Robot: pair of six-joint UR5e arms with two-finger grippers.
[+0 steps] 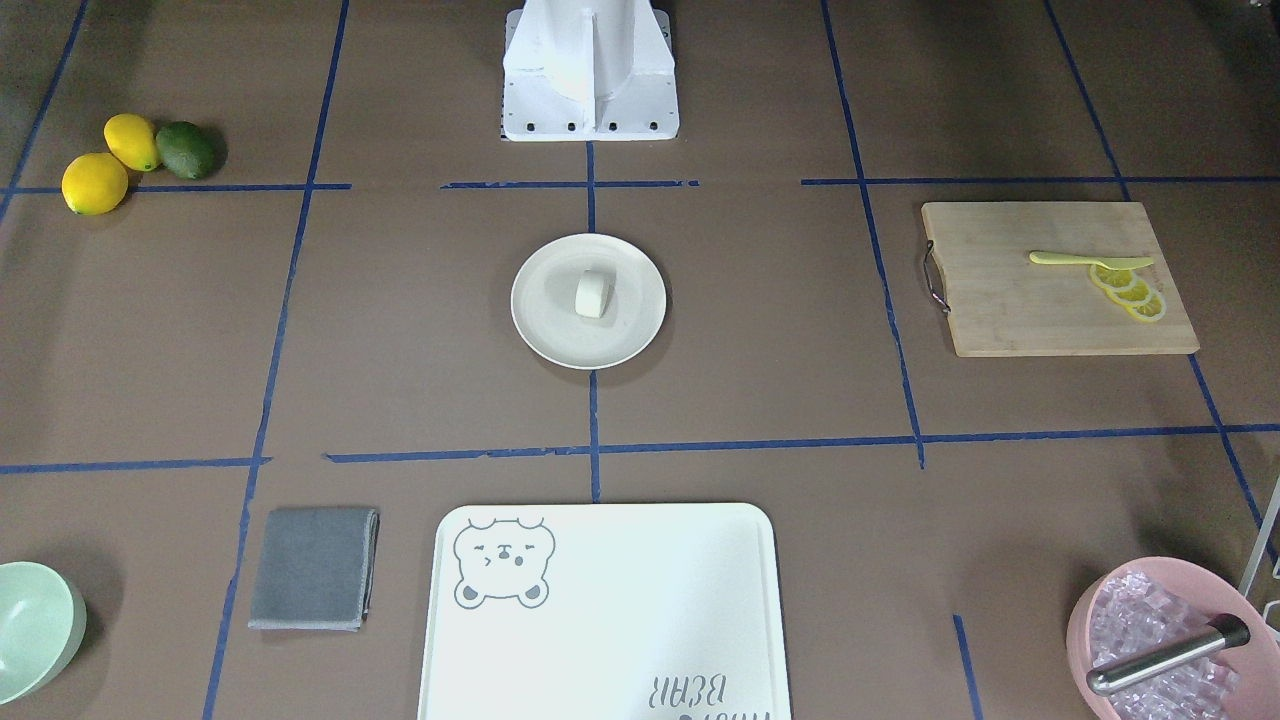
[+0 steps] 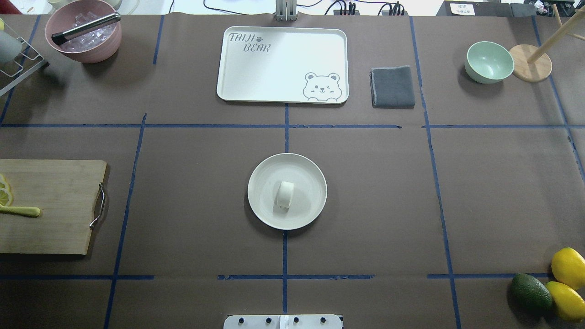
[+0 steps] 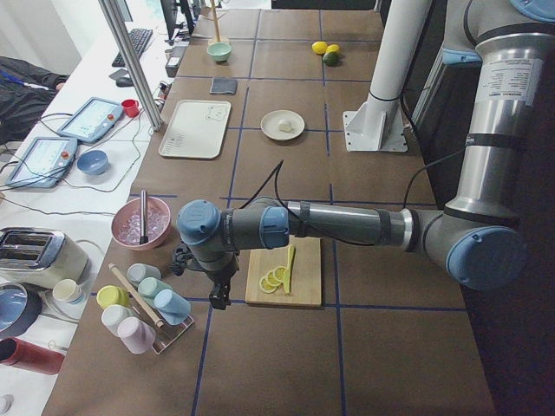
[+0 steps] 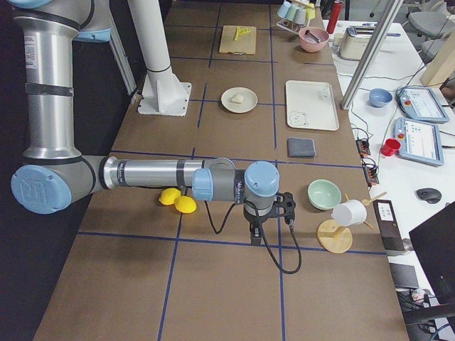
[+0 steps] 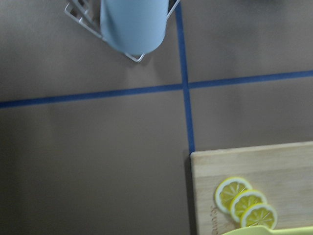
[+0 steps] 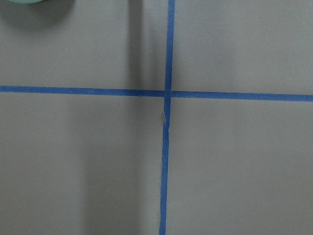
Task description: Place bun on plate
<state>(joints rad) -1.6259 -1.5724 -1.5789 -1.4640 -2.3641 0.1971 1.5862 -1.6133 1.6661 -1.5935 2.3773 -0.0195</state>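
The small white bun [image 1: 592, 294] [image 2: 285, 195] lies on its side near the middle of the round cream plate [image 1: 545, 325] [image 2: 307, 176], at the table's centre. The side views show the bun [image 3: 284, 126] [image 4: 238, 99] on the plate [image 3: 270, 122] [image 4: 250, 104] too. Neither arm is near it. My left gripper [image 3: 220, 297] hangs at the table's left end, next to the cutting board. My right gripper [image 4: 254, 238] hangs at the right end, beside the green bowl. I cannot tell whether either is open or shut. No fingers show in the wrist views.
A wooden cutting board [image 2: 50, 205] holds lemon slices [image 1: 1130, 290] and a yellow knife. Along the far side are a pink ice bowl [image 2: 84, 32], a bear-printed tray [image 2: 283, 64], a grey cloth [image 2: 393, 87] and a green bowl [image 2: 489, 61]. Lemons and an avocado [image 2: 530, 292] lie near right.
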